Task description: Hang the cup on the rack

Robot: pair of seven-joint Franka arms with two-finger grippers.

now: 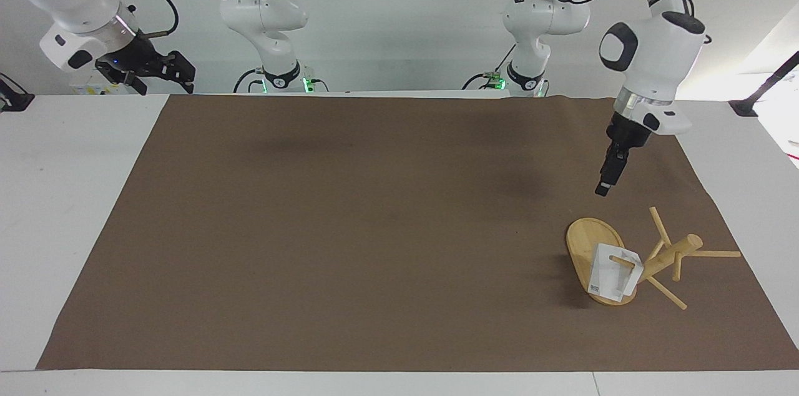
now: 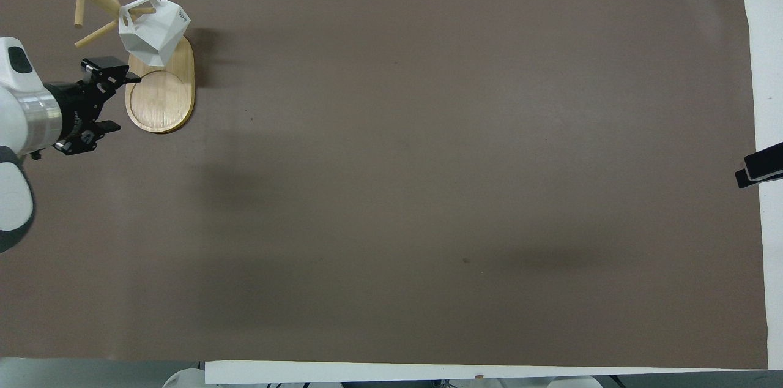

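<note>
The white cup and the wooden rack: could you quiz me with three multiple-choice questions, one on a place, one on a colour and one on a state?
1. Where is the cup?
A. In a drawer
B. Hanging on a peg of the rack
C. In a gripper

2. What colour is the cup?
A. White
B. Blue
C. Red

3. How is the left gripper?
A. Shut on the cup
B. Open and empty, raised over the brown mat
C. Shut on a peg

Answers:
1 B: a peg passes through its handle, above the rack's base.
2 A: its faceted body is white.
3 B: its fingers stand apart, clear of the cup.

The right gripper waits at its own end of the table.
</note>
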